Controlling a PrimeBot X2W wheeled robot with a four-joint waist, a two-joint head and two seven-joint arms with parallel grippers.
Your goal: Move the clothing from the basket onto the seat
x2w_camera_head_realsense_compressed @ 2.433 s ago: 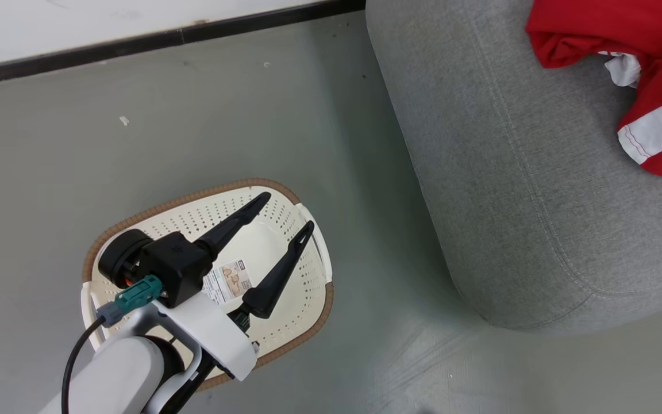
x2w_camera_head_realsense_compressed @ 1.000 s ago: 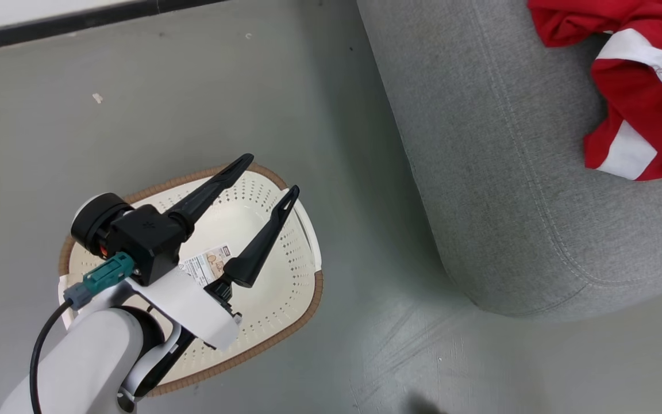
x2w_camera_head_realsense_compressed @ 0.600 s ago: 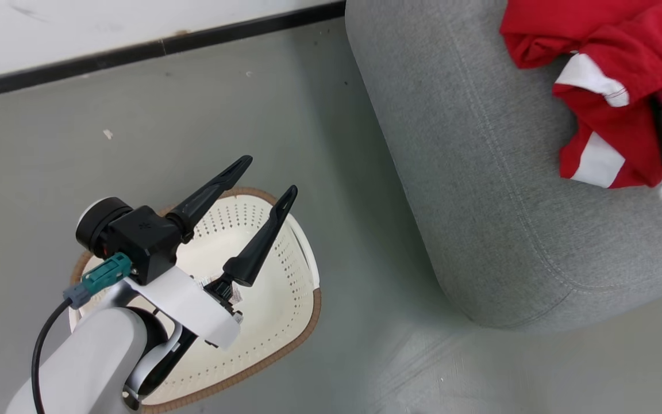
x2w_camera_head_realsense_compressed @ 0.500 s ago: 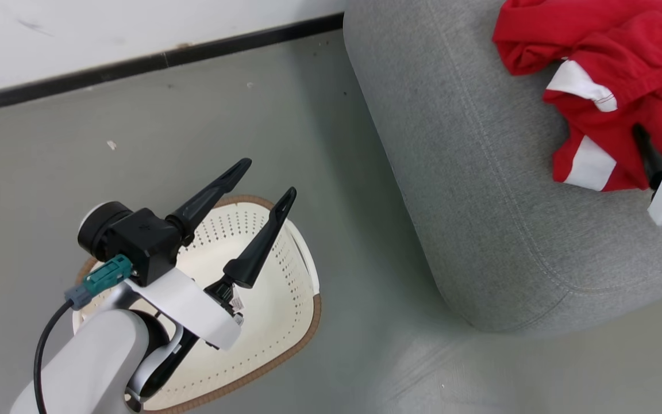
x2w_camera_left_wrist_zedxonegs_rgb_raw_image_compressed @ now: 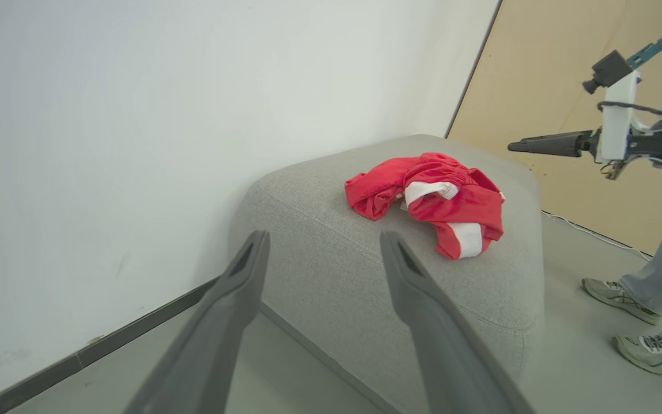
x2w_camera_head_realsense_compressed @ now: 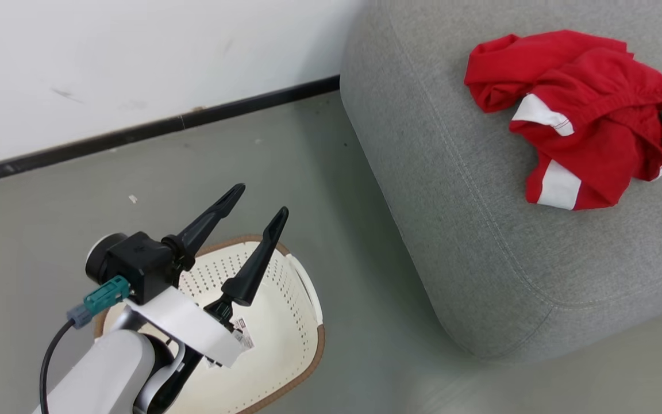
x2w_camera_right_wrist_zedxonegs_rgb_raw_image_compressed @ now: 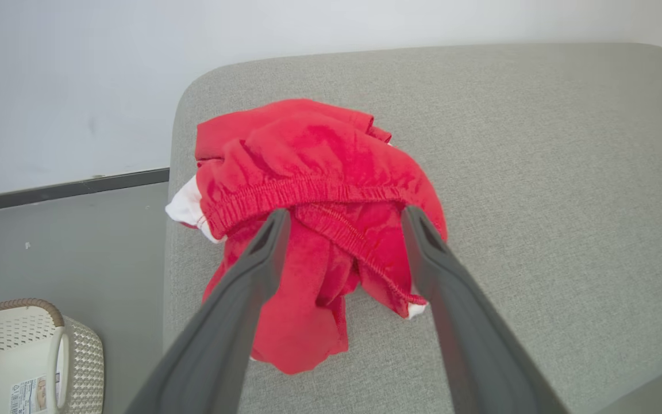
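Two tools, and each has its fingers spread apart with nothing between them. Nearest to me, at the lower left of the head view, my left tool (x2w_camera_head_realsense_compressed: 262, 198) hangs over the basket (x2w_camera_head_realsense_compressed: 299, 299), which stands on the grey floor (x2w_camera_head_realsense_compressed: 285, 155). A paper label (x2w_camera_head_realsense_compressed: 243, 339) lies on the basket's cream bottom, partly hidden by my forearm. To the right of the basket, across a strip of floor, is the seat (x2w_camera_head_realsense_compressed: 451, 190), with a rounded corner toward me. Farther on and to the right, the clothing (x2w_camera_head_realsense_compressed: 578, 109) lies in a crumpled red heap on top of the seat. White panels show on its near side and an elastic waistband on its right side. My right tool (x2w_camera_right_wrist_zedxonegs_rgb_raw_image_compressed: 346, 211) is at the right of the heap, fingertips pointing at the waistband. The left wrist view shows it held in the air above the seat, not touching the fabric. Off to the right past the seat, a person's legs and shoes (x2w_camera_left_wrist_zedxonegs_rgb_raw_image_compressed: 618, 292) stand on the floor by a tan panel (x2w_camera_left_wrist_zedxonegs_rgb_raw_image_compressed: 566, 69). Farthest off, a white wall (x2w_camera_head_realsense_compressed: 135, 57) meets the floor at a black skirting strip (x2w_camera_head_realsense_compressed: 193, 119).
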